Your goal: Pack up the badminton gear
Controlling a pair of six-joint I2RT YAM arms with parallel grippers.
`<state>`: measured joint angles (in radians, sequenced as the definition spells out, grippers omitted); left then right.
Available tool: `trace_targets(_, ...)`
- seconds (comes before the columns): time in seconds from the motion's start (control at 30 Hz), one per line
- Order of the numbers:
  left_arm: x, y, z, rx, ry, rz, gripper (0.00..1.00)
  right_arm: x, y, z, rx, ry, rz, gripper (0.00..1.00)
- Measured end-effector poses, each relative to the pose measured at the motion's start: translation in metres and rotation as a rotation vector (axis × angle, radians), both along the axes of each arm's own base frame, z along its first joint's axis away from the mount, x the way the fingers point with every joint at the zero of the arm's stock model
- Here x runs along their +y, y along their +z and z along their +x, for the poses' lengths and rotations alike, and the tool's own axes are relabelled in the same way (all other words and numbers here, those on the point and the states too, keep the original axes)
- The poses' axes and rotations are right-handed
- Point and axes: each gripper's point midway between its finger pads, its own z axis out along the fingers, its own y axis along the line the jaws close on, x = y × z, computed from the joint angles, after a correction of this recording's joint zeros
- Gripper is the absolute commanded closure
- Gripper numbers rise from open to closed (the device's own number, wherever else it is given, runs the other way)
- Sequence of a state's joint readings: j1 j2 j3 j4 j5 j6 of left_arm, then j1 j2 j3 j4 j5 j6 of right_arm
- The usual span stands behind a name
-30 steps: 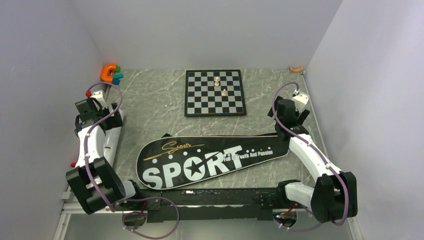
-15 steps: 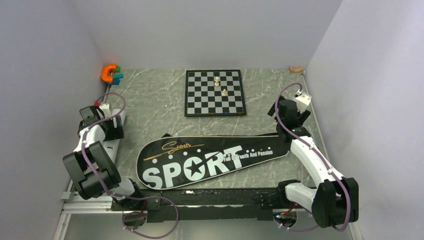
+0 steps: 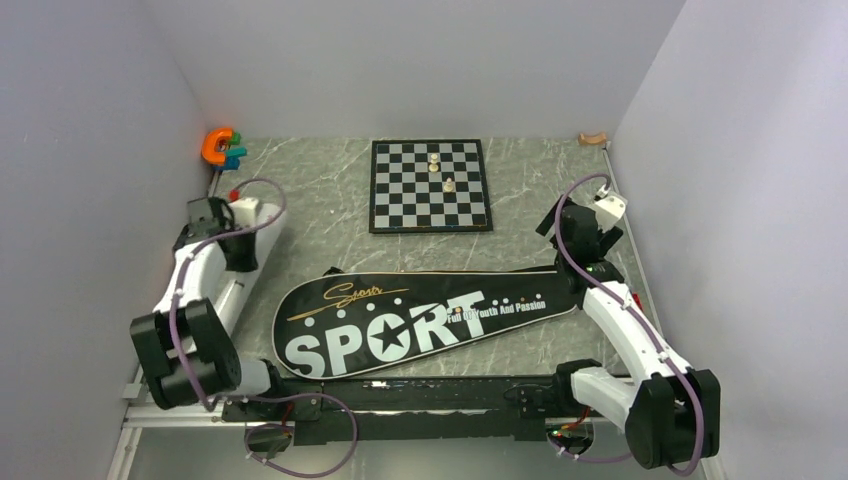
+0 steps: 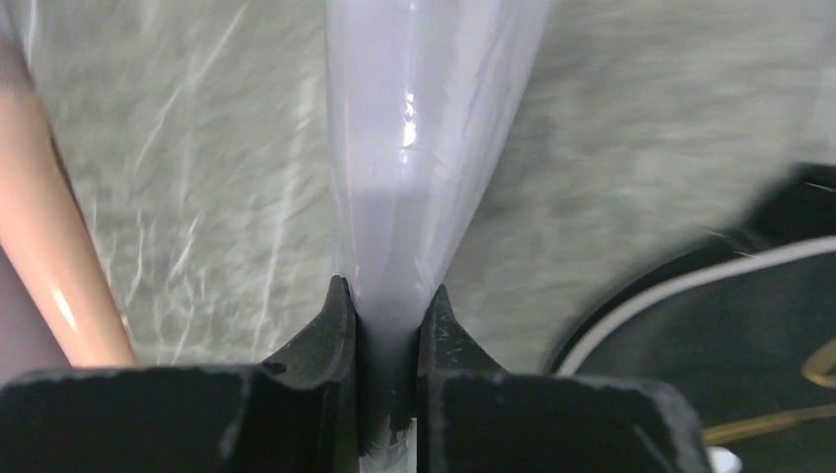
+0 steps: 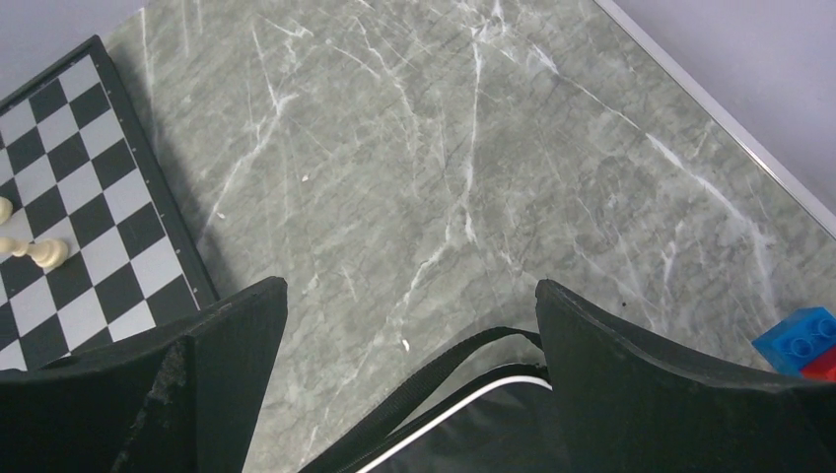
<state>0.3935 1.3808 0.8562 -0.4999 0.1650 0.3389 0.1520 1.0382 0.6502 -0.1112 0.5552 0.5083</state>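
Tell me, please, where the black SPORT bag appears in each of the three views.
Top external: SPORT bag at lower centre, lying left to right.
Left wrist: lower-right corner, white-piped edge and some gold lettering.
Right wrist: bottom centre, strap and piped edge.
Shared landmark: the grey marbled tabletop, in all three.

We saw two matching arms. The left arm (image 3: 205, 275) and the right arm (image 3: 620, 320) each had smooth white shells between chunky black joints (image 3: 185, 345). A thin purple cable (image 3: 262, 190) ran in loose loops along each arm. Both arms rose from a black rail (image 3: 430, 400) carrying more wiring. A small white box (image 3: 610, 207) sat at each wrist. The left gripper (image 4: 386, 296) had matte black fingers (image 4: 335, 325) that tapered to narrow pointed tips. On the right gripper (image 5: 409, 288) we saw broad, flat black ones with slightly rough, worn edges.
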Motion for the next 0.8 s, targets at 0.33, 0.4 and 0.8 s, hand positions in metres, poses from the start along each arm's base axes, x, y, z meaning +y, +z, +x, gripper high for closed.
trace_targets(0.33, -0.176, 0.111, 0.071, -0.194, -0.611, 0.066, 1.0, 0.001, 0.01, -0.002, -0.04, -0.004, 0.021, 0.0)
trace_targets(0.4, -0.219, 0.115, 0.075, -0.196, -0.739, 0.077, 1.0, 0.0, 0.014, -0.003, -0.05, -0.007, 0.02, 0.0)
trace_targets(0.8, -0.374, 0.03, 0.007, 0.092, -1.259, 0.137, 0.97, -0.01, 0.024, -0.009, -0.079, -0.053, 0.005, 0.0)
